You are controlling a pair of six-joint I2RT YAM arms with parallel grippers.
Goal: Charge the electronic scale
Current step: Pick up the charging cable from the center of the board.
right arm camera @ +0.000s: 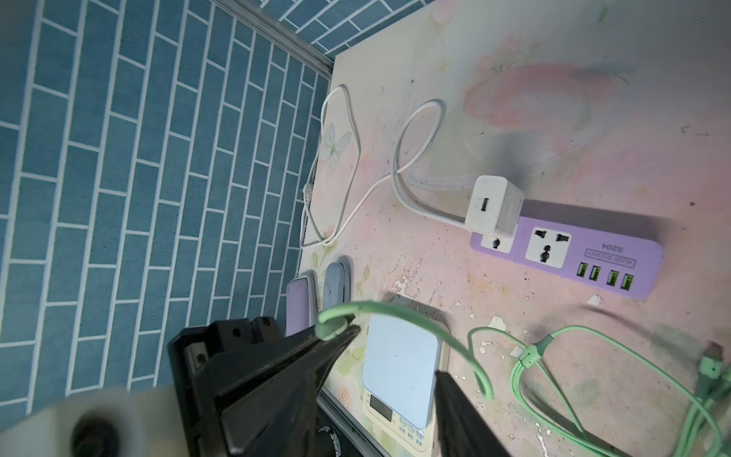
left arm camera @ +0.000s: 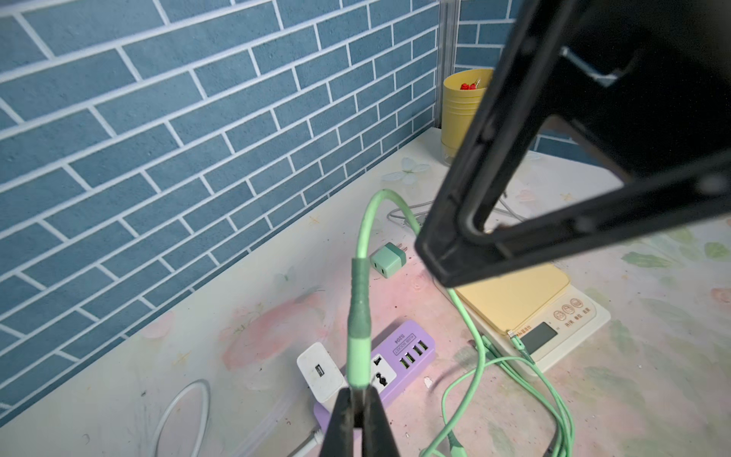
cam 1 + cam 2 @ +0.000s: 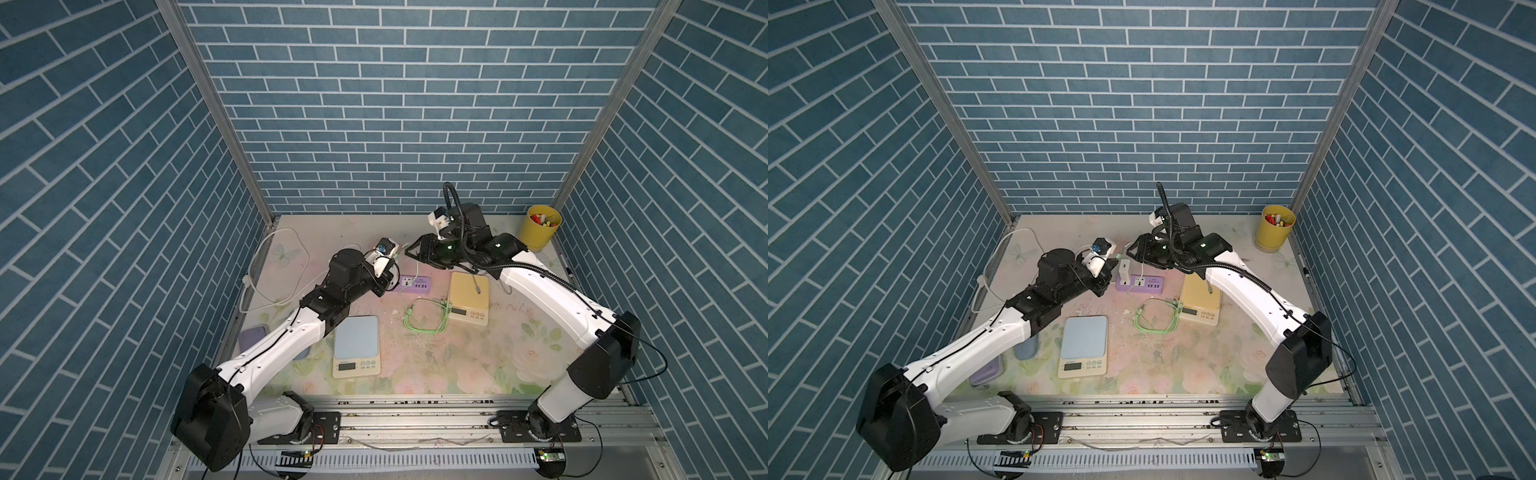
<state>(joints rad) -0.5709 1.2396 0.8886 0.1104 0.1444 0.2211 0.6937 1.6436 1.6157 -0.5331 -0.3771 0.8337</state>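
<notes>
In both top views the left end effector (image 3: 392,272) is clenched on one end of a green cable (image 3: 419,322). The right end effector (image 3: 411,250) hovers just beyond it, tip almost to tip. The cable's slack lies looped on the worktop (image 3: 436,365) and runs to the yellow-topped scale (image 3: 467,291), which sits beneath the right arm. A purple power strip (image 3: 1146,284) with a white adapter (image 3: 1124,270) plugged into it lies just below the left end effector, so that arm is the nearer one. A blue-topped scale (image 3: 356,336) sits back towards the arm bases, well apart from both.

In the left wrist view the connector's long axis runs straight out from the closed fingertips (image 2: 344,419). The cable then arcs over and drops behind the right end effector towards the yellow-topped scale. The connector's metal end is hidden between the fingers. The adapter's port (image 2: 319,369) sits just past the tips, beneath them.

In the right wrist view that end effector's jaws stand apart. The cable (image 1: 375,304) crosses the gap without being pinched. The adapter (image 1: 494,205) lies farther ahead of it. Seating the connector probably depends on turning it to face that port.
</notes>
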